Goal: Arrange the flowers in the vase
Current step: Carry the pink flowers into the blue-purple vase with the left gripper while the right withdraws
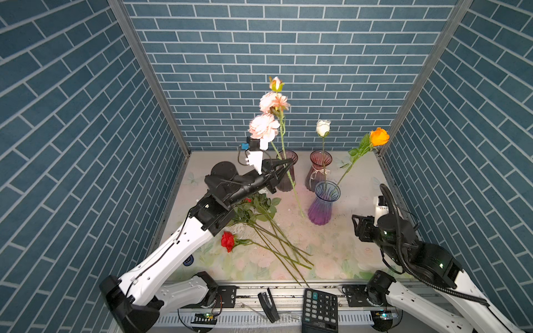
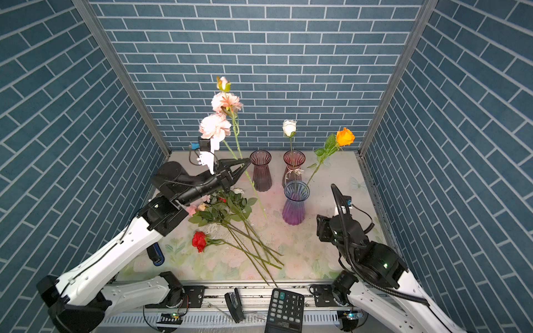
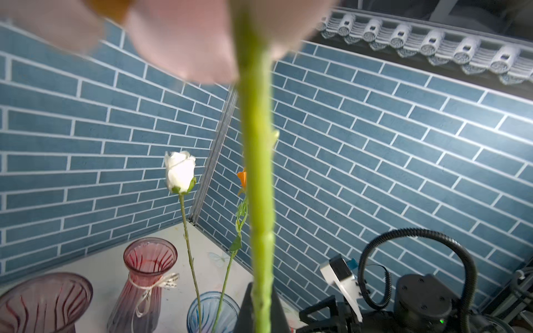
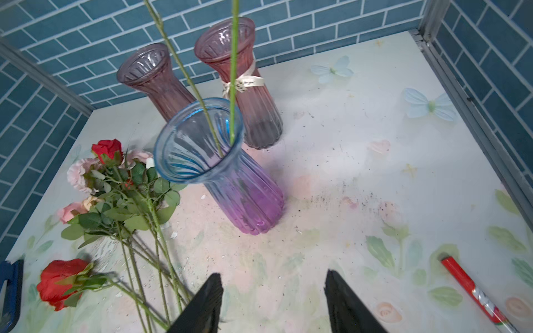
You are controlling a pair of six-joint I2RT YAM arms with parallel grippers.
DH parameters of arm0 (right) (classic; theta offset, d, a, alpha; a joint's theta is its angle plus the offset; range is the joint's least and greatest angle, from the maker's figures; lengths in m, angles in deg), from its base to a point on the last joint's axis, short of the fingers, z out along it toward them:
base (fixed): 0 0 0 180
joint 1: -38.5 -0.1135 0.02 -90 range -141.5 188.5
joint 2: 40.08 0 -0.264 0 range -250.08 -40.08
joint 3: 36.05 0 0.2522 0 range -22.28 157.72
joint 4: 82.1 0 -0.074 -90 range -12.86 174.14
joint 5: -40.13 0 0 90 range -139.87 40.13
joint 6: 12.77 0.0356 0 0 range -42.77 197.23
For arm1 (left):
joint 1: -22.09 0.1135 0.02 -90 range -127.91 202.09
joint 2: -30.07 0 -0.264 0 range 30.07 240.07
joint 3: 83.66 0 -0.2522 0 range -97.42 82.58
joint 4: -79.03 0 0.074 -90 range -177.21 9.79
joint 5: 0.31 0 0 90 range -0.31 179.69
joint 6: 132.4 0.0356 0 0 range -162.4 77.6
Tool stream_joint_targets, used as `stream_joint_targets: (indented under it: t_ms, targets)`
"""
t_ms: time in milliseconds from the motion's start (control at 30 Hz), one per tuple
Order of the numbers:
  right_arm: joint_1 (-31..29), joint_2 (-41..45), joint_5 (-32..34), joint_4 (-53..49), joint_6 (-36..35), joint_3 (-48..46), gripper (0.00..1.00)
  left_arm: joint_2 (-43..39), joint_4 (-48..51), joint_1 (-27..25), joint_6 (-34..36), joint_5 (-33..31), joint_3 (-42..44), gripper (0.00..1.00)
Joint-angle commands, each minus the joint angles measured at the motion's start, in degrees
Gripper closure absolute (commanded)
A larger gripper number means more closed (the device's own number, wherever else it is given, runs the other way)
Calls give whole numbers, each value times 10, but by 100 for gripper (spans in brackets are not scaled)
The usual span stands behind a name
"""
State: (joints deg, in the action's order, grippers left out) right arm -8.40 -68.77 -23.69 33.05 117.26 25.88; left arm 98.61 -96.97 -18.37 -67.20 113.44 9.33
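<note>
Left gripper (image 1: 288, 163): clamped shut on the stem of the pink peony spray (image 1: 264, 127); seen near the centre in both top views, raised above the table (image 1: 346, 253).
Pink peony spray: held close to upright, slightly tilted. Blooms are stacked against the back wall, upper centre. The lower stem end hangs left of the blue-purple vase (image 1: 323, 204), outside it.
Left wrist view: the stem (image 3: 259, 201) is seen pinched between the black fingers (image 3: 243, 314).
Right gripper (image 4: 274, 299): jaws apart, nothing held; moving, right of centre in both top views, apart from the vases.
Blue-purple vase: upright, centre right; the white rose (image 1: 323, 127) and orange rose (image 1: 379, 137) are already stood in it.
Pink vase (image 2: 292, 167): ribbon-tied, upright, just behind the blue-purple vase.
Mauve vase (image 2: 261, 170): upright, left of the pink vase.
Loose flowers (image 1: 259, 210): laid in a pile on the table, lower centre left, heads partly hidden under the left arm.
Red rose (image 1: 227, 241): laid flat beside the pile.
Front rail: calculator (image 1: 320, 310) and stapler (image 1: 268, 305) are seen at bottom centre.
</note>
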Motion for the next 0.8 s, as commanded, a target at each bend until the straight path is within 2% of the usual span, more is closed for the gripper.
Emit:
stream_joint_targets:
  t_ms: [0, 167, 300, 433, 667, 700, 733, 767]
  targets:
    - [2, 69, 31, 0, 51, -59, 40, 81, 17, -17, 113, 15, -90, 100]
    - [2, 132, 65, -1, 65, -130, 29, 199, -36, -47, 219, 32, -190, 100]
    - [2, 147, 75, 3, 59, -142, 28, 271, -25, -58, 232, 28, -244, 100]
    - [2, 139, 73, 15, 44, -150, 27, 311, -57, -69, 239, 45, -227, 100]
    - [2, 143, 42, 24, 71, -167, 27, 350, -88, -75, 224, 40, -190, 100]
    - [3, 145, 41, 20, 72, -166, 27, 351, -89, -75, 220, 40, -186, 99]
    - [3, 148, 41, 16, 73, -165, 27, 350, -88, -75, 216, 38, -181, 90]
    - [2, 150, 41, 13, 73, -164, 27, 348, -84, -75, 212, 36, -178, 75]
